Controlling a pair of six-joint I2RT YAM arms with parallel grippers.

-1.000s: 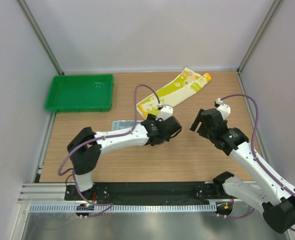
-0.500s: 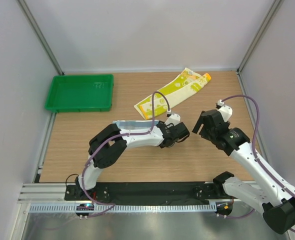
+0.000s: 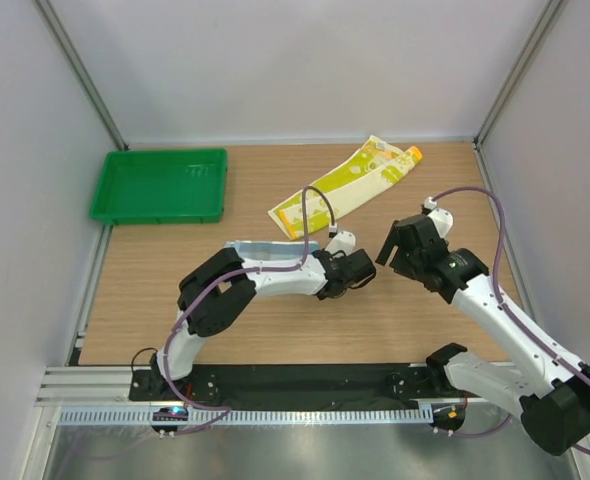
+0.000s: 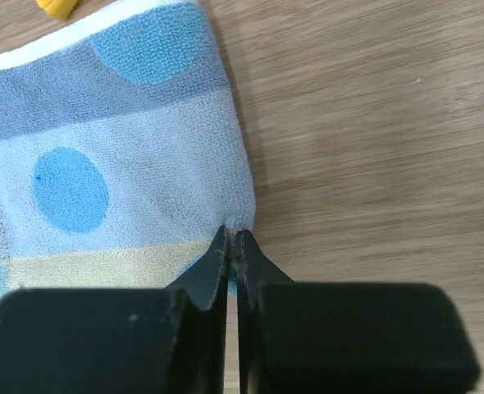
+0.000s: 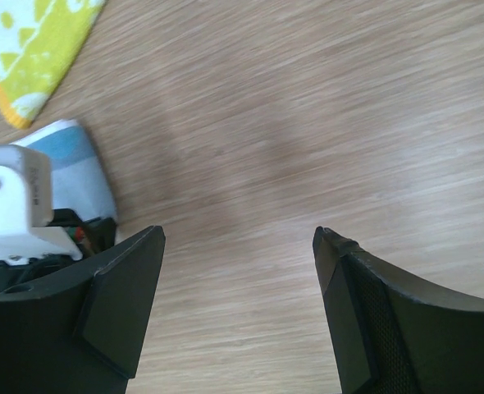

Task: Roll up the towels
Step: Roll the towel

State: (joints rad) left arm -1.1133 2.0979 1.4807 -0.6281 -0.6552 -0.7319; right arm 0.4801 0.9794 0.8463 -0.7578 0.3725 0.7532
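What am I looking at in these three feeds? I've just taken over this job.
Two white robot arms are bolted at the near edge of a wooden table, each ending in a two-finger gripper. The overhead picture looks down from behind them; the other two come from wrist cameras, so the black shapes there are each arm's own fingers. On the table lie a green tray, a yellow-green towel and a light blue towel. The left gripper is shut on the blue towel's corner. The right gripper is open, holding nothing, above bare wood.
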